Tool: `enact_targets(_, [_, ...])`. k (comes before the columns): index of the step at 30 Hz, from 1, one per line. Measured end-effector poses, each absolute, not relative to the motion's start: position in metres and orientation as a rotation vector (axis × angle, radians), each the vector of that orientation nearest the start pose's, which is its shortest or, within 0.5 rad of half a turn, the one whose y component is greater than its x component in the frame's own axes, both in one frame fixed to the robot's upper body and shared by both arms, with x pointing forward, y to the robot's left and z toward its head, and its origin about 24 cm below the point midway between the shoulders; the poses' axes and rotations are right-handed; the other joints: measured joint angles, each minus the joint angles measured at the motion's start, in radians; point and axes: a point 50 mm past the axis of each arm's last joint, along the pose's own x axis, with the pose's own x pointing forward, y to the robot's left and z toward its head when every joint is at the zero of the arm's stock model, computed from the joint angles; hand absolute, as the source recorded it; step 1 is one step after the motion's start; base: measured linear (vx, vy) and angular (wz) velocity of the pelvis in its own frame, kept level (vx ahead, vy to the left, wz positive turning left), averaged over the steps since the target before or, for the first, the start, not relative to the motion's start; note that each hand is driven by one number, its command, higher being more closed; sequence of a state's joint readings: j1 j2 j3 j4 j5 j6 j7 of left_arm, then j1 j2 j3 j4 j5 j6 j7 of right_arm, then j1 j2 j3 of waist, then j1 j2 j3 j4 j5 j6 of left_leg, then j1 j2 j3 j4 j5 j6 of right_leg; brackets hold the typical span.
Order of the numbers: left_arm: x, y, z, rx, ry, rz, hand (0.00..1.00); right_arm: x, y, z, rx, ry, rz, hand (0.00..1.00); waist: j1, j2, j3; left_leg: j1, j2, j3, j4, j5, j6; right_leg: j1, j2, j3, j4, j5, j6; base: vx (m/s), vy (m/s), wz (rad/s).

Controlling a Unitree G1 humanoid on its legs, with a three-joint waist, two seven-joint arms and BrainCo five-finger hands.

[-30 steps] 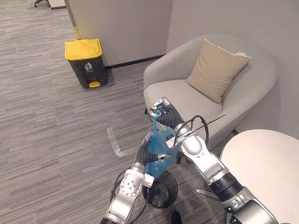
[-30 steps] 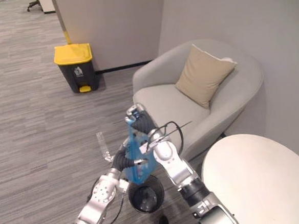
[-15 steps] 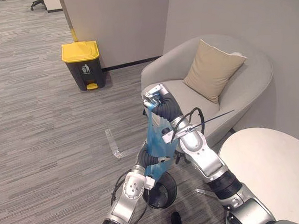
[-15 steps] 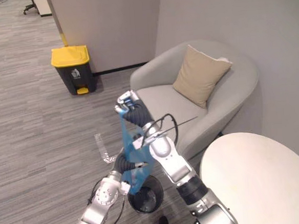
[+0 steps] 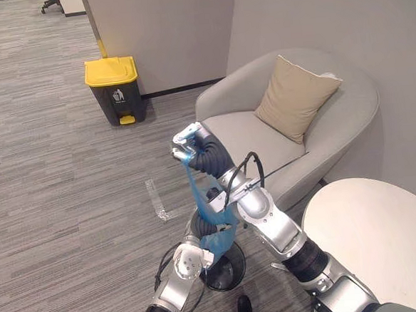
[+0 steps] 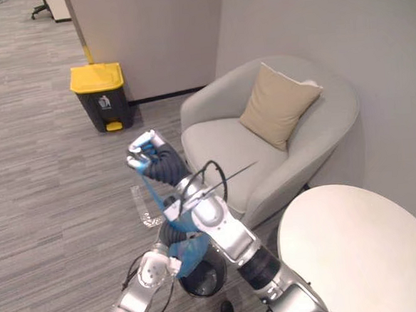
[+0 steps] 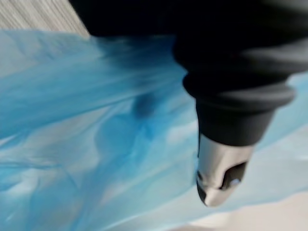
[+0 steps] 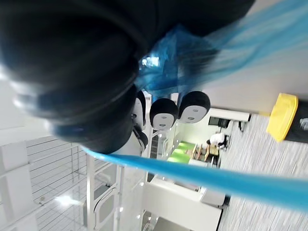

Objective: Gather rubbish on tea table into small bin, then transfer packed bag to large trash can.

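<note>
A blue plastic bag (image 5: 199, 191) hangs stretched into a thin strand above the small black bin (image 5: 232, 270) on the floor. My right hand (image 5: 191, 146) is at the top, shut on the bag's neck. My left hand (image 5: 203, 226) is lower down, open against the bag's bunched bottom (image 6: 189, 250), just over the bin's rim. In the left wrist view blue plastic (image 7: 96, 144) lies against one silver finger (image 7: 219, 175). The large trash can (image 5: 115, 87), dark with a yellow lid, stands far off by the wall at the upper left.
A grey armchair (image 5: 249, 135) with a beige cushion (image 5: 297, 96) stands just behind the hands. The round white tea table (image 5: 373, 223) is at the lower right. A strip of tape (image 5: 158, 199) marks the carpet between the bin and the trash can.
My right hand has moved left and a little up with the bag's neck, pulling the bag into a thinner strand. The left hand stays low over the bin.
</note>
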State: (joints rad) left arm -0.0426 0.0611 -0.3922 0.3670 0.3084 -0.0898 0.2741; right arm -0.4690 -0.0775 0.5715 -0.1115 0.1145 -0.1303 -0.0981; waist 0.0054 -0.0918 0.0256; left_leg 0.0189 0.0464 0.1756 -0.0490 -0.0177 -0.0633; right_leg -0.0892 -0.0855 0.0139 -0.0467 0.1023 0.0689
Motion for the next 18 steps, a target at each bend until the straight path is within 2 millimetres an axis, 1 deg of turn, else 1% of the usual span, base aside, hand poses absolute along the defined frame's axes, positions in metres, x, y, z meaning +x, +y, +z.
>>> enact_targets(5, [0.242, 0.082, -0.021, 0.461, 0.113, -0.157, 1.0, 0.249, 0.005, 0.18, 0.069, -0.619, 0.68, 1.0, -0.006, -0.002, -0.001, 0.0, 0.0, 0.003, 0.0, 0.0, 0.0, -0.002, 0.0, 0.003, 0.0, 0.0, 0.0, 0.0, 0.0, 0.0])
enact_targets(10, [0.25, 0.076, -0.012, 0.462, 0.062, -0.161, 1.0, 0.241, 0.007, 0.188, 0.12, -0.65, 0.721, 1.0, -0.01, -0.002, -0.001, -0.001, -0.001, 0.011, -0.001, 0.0, 0.0, -0.01, 0.0, 0.012, 0.003, 0.0, 0.0, 0.0, 0.0, -0.04])
enact_targets(18, [0.251, 0.077, -0.011, 0.409, 0.078, -0.144, 1.0, 0.239, 0.005, 0.187, 0.134, -0.657, 0.724, 1.0, -0.019, -0.003, -0.002, -0.001, -0.002, 0.019, -0.001, 0.0, 0.0, -0.014, 0.001, 0.018, 0.005, 0.0, 0.0, 0.0, 0.0, -0.03])
